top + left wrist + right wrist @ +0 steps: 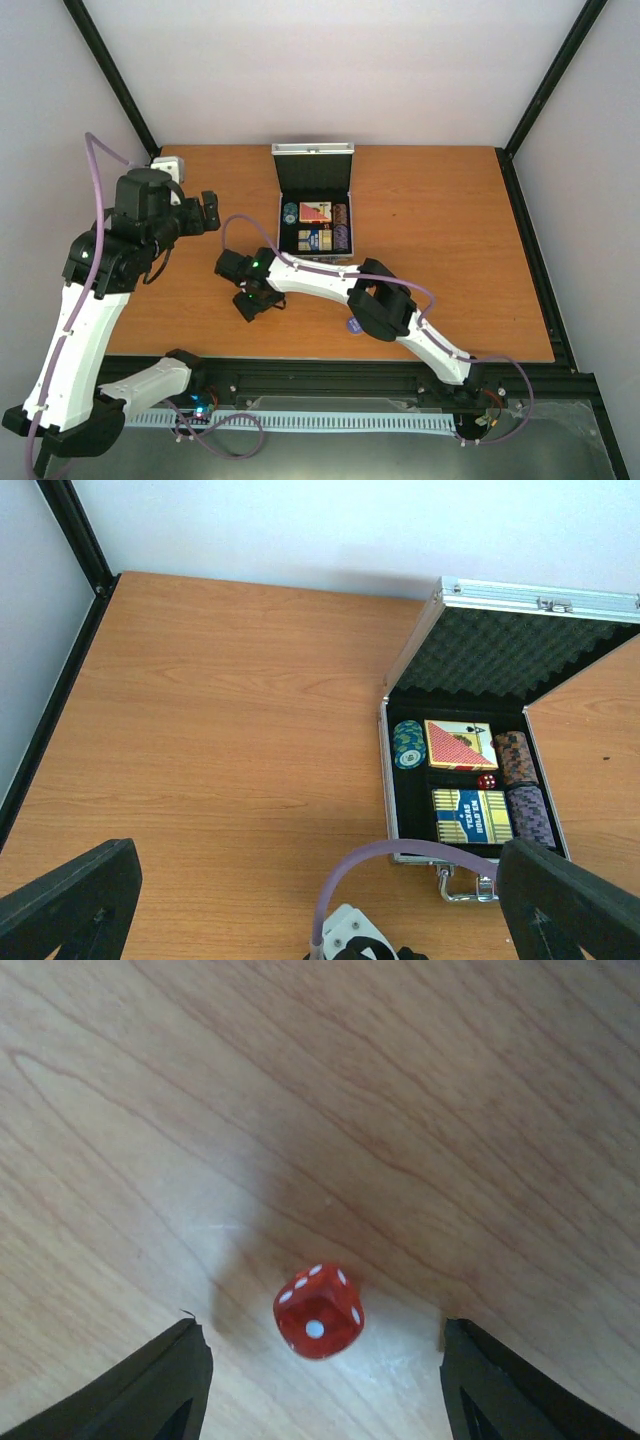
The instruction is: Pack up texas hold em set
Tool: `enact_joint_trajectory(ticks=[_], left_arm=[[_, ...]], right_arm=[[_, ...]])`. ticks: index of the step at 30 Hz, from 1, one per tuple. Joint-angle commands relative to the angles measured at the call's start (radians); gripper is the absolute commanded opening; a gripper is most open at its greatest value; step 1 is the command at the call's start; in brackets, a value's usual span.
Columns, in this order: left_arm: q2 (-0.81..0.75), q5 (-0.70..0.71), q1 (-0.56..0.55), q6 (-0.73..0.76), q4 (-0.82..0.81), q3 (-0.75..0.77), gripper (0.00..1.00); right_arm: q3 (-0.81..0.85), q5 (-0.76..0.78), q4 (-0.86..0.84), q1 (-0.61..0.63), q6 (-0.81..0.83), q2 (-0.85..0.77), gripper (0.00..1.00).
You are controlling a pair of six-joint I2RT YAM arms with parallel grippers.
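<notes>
Left wrist view carried the only readable writing: the blue-yellow deck lay face up in the case with "TEXAS HOLD EM" printed in its blue centre. The case sat open on the wooden table, its lid raised toward the back wall and lined with black ridged foam, its handle on the near side. Just behind the blue-yellow deck lay the red deck, patterned and without words that I could make out. A blue-green chip stack filled the slot left of the red deck. On the right side a red-brown stack sat behind a purple stack. A tiny red die rested between the two decks, beside the chips.

Another red die stood on bare table outside the case, framed by the right gripper. Its fingers were spread to either side and touched nothing. White pips showed on three faces, a single pip on the face nearest the lens.

From the top view, the right gripper hung low over the table in front-left of the case, and the blue disc lay near the front edge, partly hidden by the right arm. The left gripper was raised at the left, well apart from the case, its fingers wide apart and empty
</notes>
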State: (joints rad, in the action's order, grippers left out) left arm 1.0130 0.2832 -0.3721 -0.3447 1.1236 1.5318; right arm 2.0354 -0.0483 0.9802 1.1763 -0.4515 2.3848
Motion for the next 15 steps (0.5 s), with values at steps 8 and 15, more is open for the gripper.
enact_joint_trajectory(ticks=[8,15], left_arm=[[-0.018,-0.004,-0.004,0.004,0.016,0.007,1.00],[-0.019,-0.005,-0.004,0.004,0.013,-0.003,1.00]], right_arm=[[0.081,0.006,0.017,0.008,-0.003,0.074,0.58],[0.079,0.021,0.034,0.008,0.001,0.073,0.41]])
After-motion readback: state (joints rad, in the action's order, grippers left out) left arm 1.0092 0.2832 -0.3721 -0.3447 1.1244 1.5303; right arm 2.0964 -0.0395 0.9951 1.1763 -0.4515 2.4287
